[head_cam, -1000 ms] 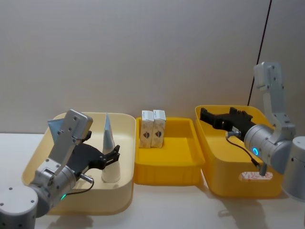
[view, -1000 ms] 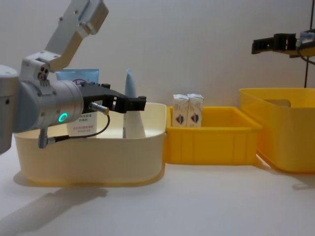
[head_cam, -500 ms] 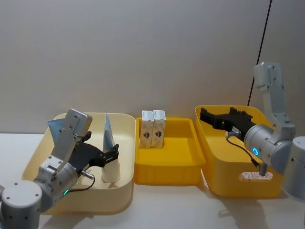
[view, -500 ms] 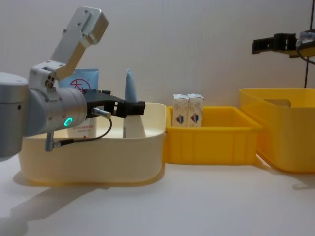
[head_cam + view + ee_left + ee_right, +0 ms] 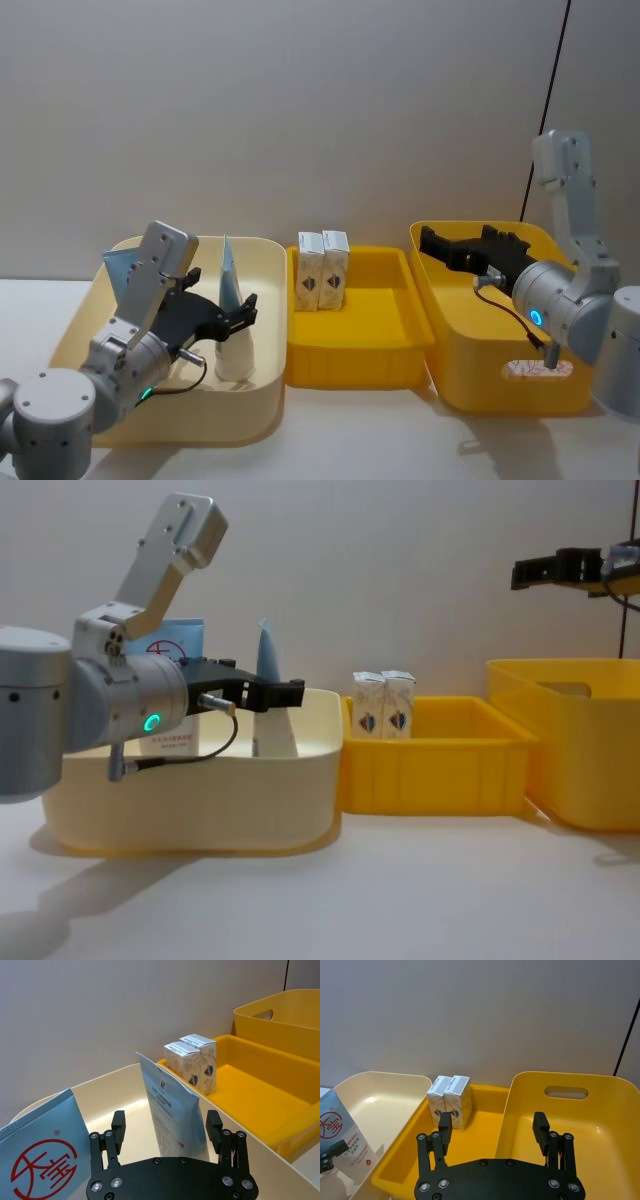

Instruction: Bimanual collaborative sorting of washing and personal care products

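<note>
The shallow yellow plastic tray (image 5: 350, 358) is taken as the landmark. In its far left corner, 2 small boxy white cartons (image 5: 322, 268) are stood upright, side by side and touching. Just left of the tray, inside the smooth, round-cornered cream bin (image 5: 262, 270), a flat squeeze tube (image 5: 170, 1095) is stood on its white base with its thin crimped blue end up. The left gripper (image 5: 166, 1121) is spread around it, with 1 black finger on each side and neither pressed to it. A 2nd tube (image 5: 40, 1160), marked with a red round logo, is seen farther left of the tray. Right of the tray, the right gripper (image 5: 492, 1127) is held released above the deep yellow bin (image 5: 470, 385).
</note>
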You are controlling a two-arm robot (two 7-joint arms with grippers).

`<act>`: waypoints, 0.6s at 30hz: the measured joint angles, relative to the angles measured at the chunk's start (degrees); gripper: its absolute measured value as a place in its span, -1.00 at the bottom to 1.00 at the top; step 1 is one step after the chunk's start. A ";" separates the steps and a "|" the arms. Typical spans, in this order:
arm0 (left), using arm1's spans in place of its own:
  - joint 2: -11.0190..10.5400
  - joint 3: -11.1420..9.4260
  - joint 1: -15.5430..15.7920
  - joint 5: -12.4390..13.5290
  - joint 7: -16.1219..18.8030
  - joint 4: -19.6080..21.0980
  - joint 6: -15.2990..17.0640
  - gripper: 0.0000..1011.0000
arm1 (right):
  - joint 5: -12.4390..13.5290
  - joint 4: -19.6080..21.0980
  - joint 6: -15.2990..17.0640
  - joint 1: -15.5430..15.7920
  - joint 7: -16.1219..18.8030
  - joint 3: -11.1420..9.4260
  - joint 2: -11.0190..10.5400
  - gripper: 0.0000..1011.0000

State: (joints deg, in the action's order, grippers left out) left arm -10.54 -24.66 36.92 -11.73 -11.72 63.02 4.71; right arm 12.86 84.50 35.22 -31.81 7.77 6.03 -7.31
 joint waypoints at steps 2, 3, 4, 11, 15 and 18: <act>0.16 0.03 0.22 0.00 -0.18 -0.43 -0.27 0.98 | 0.00 0.00 0.00 0.00 0.00 0.00 0.00 0.98; 0.20 0.04 0.28 0.00 -0.23 -0.54 -0.35 0.98 | 0.00 0.00 0.00 0.00 0.00 0.00 0.00 0.99; 0.30 0.06 0.40 0.00 -0.32 -0.78 -0.48 0.96 | 0.00 0.00 0.00 0.00 0.00 0.00 0.00 0.98; 0.58 0.10 0.79 -0.02 -0.63 -1.48 -0.95 0.61 | 0.00 0.00 0.00 0.00 0.00 0.00 0.00 0.99; 0.68 0.12 0.93 -0.03 -0.72 -1.75 -1.13 0.44 | 0.00 0.00 0.00 0.00 0.00 0.00 0.00 0.98; 0.75 0.14 1.00 -0.04 -0.78 -1.89 -1.22 0.24 | 0.00 0.00 0.00 0.00 0.00 0.00 0.00 0.99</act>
State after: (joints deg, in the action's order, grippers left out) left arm -9.79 -24.51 37.92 -11.76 -12.50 61.13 3.49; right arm 12.86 84.50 35.22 -31.81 7.77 6.03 -7.31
